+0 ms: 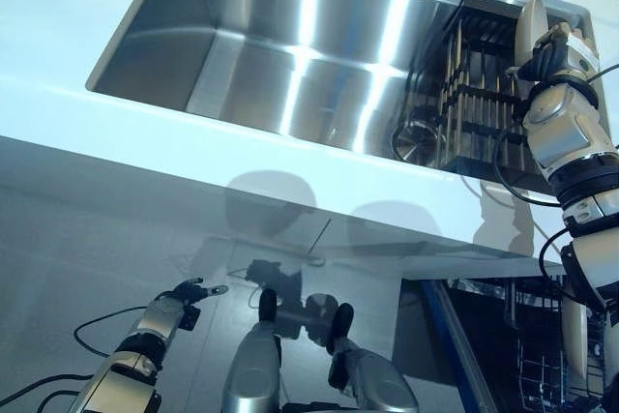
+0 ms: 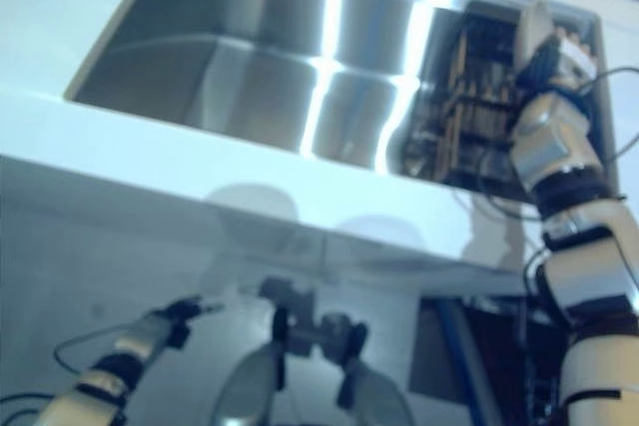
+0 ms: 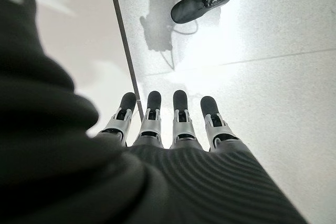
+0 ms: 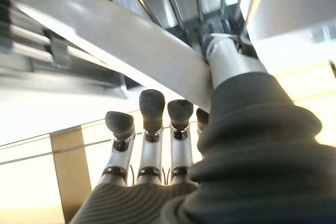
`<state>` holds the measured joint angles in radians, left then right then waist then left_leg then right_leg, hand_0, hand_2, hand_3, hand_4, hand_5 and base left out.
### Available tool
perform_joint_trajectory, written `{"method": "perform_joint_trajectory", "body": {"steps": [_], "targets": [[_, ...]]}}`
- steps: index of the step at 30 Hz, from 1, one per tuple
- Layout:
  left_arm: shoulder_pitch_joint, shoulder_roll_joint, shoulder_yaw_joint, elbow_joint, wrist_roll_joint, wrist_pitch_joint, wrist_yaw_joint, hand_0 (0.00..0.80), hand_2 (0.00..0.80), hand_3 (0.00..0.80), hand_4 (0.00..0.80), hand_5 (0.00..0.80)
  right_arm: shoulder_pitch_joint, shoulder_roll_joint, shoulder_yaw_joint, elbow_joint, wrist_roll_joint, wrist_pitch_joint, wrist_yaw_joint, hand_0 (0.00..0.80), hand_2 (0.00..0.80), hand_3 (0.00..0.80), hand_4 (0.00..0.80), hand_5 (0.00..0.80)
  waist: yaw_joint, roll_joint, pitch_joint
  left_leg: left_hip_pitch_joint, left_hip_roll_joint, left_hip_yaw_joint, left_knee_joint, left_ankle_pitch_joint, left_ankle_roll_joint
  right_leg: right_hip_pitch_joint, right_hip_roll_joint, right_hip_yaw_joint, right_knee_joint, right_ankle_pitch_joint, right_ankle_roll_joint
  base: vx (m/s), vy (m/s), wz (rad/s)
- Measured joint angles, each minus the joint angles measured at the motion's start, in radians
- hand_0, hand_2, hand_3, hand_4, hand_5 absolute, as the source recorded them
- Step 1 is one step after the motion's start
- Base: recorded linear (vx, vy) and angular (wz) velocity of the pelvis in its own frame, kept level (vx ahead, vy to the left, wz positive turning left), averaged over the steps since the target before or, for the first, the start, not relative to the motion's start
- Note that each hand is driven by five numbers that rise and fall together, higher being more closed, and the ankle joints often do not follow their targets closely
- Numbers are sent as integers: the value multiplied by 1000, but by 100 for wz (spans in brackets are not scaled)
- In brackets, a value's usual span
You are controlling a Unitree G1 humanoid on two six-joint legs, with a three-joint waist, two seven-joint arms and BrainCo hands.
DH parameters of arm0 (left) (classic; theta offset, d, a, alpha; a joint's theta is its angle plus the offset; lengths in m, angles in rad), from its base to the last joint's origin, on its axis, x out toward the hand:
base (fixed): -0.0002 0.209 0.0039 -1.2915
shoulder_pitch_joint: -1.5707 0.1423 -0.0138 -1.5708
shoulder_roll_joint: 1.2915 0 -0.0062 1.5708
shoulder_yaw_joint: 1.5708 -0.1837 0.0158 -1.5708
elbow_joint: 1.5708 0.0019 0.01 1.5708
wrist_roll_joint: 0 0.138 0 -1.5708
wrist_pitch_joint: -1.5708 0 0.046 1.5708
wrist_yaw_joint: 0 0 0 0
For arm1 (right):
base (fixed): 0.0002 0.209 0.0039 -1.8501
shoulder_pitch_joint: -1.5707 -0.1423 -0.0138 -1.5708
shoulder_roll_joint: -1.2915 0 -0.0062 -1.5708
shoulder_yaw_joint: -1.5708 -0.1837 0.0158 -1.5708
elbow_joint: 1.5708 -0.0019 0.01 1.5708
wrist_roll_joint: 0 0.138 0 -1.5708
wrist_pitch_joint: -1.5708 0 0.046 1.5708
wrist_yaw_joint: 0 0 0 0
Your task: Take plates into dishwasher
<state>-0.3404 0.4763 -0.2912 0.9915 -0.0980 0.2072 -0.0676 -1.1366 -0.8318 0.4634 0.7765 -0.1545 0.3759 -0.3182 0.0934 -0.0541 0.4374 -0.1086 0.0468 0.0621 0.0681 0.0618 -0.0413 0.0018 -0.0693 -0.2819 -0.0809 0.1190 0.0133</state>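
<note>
A pale countertop (image 1: 116, 137) runs across the scene with a stainless steel sink (image 1: 290, 36) set into it, and a dish rack (image 1: 479, 94) stands in the sink's right end. In the left eye view the right hand (image 1: 551, 55) is raised at the rack's right side, against a white plate (image 1: 530, 31) standing on edge there. Low at the right, the dark dishwasher (image 1: 522, 345) is open, with a wire basket inside. The left hand (image 1: 184, 297) hangs low at the left, in front of the cabinet.

The right eye view shows the same layout, blurred.

In the left wrist view the left hand's fingers (image 3: 181, 114) are straight and hold nothing, with pale floor (image 3: 273, 77) past them.

In the right wrist view the thumb (image 4: 226, 59) presses the plate's (image 4: 126, 40) rim, while the fingers (image 4: 152, 111) reach out nearly straight beneath it; whether they touch it is unclear.
</note>
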Motion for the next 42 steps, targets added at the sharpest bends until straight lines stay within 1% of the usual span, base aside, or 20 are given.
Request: {"method": "perform_joint_trajectory", "body": {"steps": [3,7,11,13,17,21,25,29,35,39,42], "targets": [[25,-1,1,-5,5,-12,0,0,0,0,0,0,27,-2,-28,-36,1,-17,-11,800,800,800,800,800,1,-5,-15,29,-1,13,-15,0,0,18,0,11,-3,-1,1,8,91,-10],[65,-2,2,-15,6,-24,-1,0,0,0,0,0,76,-4,-62,-79,17,-37,-18,800,800,800,800,800,-2,-11,-54,49,-3,21,-28,0,0,29,-2,20,-3,-3,4,5,102,-5],[113,-8,2,-27,6,-28,-1,0,0,0,0,0,138,-4,-84,-135,53,-65,-18,800,800,800,800,800,-12,-12,-107,65,-5,29,-52,5,1,30,-4,27,-4,-3,5,0,111,-5],[130,-12,5,-27,7,-32,-2,0,0,0,0,0,153,-4,-92,-155,84,-85,-15,800,800,800,800,800,-24,-11,-123,71,-8,31,-63,12,3,30,-5,28,-4,-2,7,-13,119,-3],[155,-28,13,-27,7,-40,-8,0,0,0,0,0,183,-9,-118,-193,124,-134,4,800,800,800,800,800,-28,-10,-148,96,-9,46,-94,22,5,32,-6,46,-5,0,9,-20,111,-12],[173,-34,30,-28,7,-47,-13,0,0,0,0,0,219,-22,-154,-264,149,-175,23,800,800,800,800,800,-35,-9,-167,123,-11,51,-129,37,7,39,-6,52,-5,-1,12,-20,115,-5],[202,-48,36,-28,7,-50,-13,0,0,0,0,0,242,-39,-178,-287,175,-205,45,800,800,800,800,800,-51,-9,-194,148,-14,60,-153,42,6,51,-6,56,-9,-6,18,-14,113,-3],[224,-50,37,-27,9,-57,-13,0,0,0,0,0,262,-51,-188,-314,208,-215,68,800,800,800,800,800,-53,-10,-229,156,-16,69,-155,41,7,55,-6,61,-9,-7,19,-26,106,-5],[261,-66,36,-26,20,-67,-15,0,0,0,0,0,283,-55,-226,-342,324,-217,91,800,800,800,800,800,-56,-15,-274,172,-15,79,-159,40,6,63,-7,74,-10,-11,25,-54,98,-6],[281,-66,36,-23,44,-69,-15,0,0,0,0,0,285,-86,-238,-347,373,-217,99,800,800,800,800,800,-55,-20,-293,183,-14,94,-159,39,6,65,-8,83,-11,-10,26,-71,89,-10],[295,-65,36,-21,44,-77,-15,0,0,0,0,0,290,-123,-261,-350,389,-218,102,800,800,800,800,800,-67,-28,-305,183,-15,100,-159,38,6,64,-8,88,-10,-8,29,-74,76,-5]]}}
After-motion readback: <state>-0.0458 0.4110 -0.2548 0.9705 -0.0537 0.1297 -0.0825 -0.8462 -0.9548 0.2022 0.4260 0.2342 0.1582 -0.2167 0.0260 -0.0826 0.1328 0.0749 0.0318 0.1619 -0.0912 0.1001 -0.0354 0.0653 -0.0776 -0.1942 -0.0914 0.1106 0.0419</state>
